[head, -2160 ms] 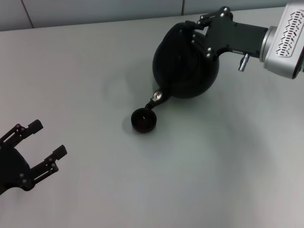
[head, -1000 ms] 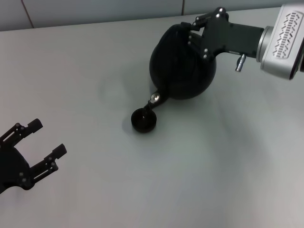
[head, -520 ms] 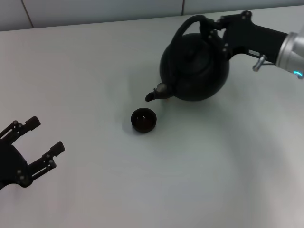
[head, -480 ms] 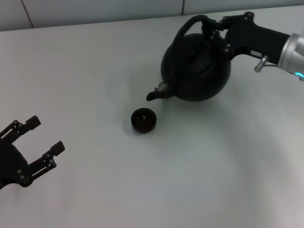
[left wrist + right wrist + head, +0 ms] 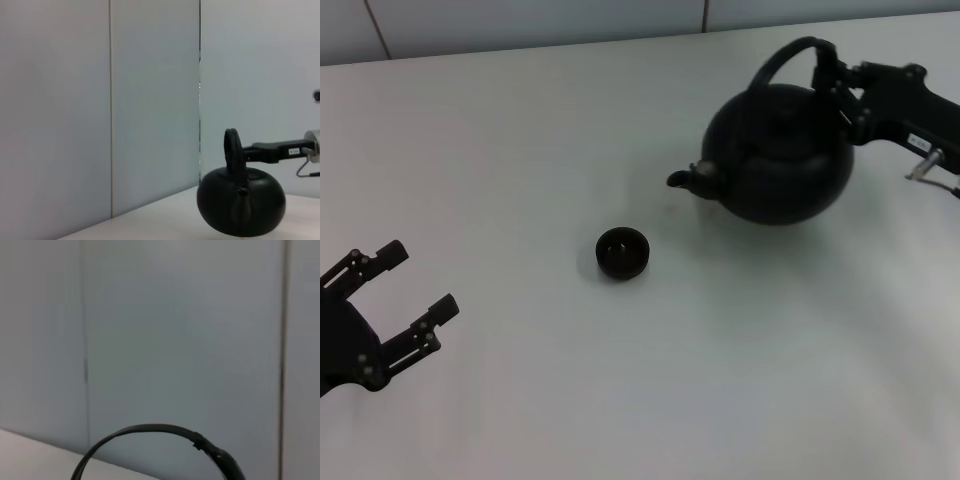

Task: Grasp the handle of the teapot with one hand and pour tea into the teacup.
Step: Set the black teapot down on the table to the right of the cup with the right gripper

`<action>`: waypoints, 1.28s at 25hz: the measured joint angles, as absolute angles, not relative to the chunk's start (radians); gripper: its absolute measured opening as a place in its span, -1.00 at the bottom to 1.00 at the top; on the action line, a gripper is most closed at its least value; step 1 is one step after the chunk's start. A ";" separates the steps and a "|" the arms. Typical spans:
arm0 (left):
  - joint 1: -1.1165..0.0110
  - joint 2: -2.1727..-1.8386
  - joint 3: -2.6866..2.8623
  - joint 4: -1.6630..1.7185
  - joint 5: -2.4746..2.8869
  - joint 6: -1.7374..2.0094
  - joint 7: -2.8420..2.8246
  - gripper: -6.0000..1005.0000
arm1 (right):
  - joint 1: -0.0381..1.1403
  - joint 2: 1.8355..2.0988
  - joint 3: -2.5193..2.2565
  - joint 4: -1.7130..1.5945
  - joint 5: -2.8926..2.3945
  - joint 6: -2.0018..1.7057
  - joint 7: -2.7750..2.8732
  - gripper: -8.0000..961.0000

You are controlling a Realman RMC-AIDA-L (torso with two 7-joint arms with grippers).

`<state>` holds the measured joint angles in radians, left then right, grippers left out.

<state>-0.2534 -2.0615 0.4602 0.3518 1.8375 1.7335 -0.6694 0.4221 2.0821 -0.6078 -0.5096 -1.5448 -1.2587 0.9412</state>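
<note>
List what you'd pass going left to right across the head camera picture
left pincer, open and parked near the table's front → teacup → teapot with its spout toward the cup → right pincer, shut on the handle

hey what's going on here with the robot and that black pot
The right claw is shut on the handle of the teapot, holding it upright at the far right of the table. Its spout points toward the teacup, which sits well apart from it, nearer the middle. Nothing is being poured at this moment. The left claw is open and idle at the near left edge.
</note>
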 joint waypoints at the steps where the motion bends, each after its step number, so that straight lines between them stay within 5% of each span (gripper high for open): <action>1: -0.253 -2.061 0.460 0.352 1.838 1.734 -0.669 0.57 | 0.417 2.082 -0.606 -0.502 -1.540 -1.259 0.943 -0.79; 32: -0.244 -2.060 0.460 0.352 1.838 1.752 -0.667 0.57 | 0.404 2.081 -0.600 -0.338 -1.472 -1.223 0.800 -0.75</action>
<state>-0.2438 -2.0599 0.4601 0.3516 1.8376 1.7518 -0.6670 0.4035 2.0807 -0.5999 -0.3379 -1.4719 -1.2228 0.7997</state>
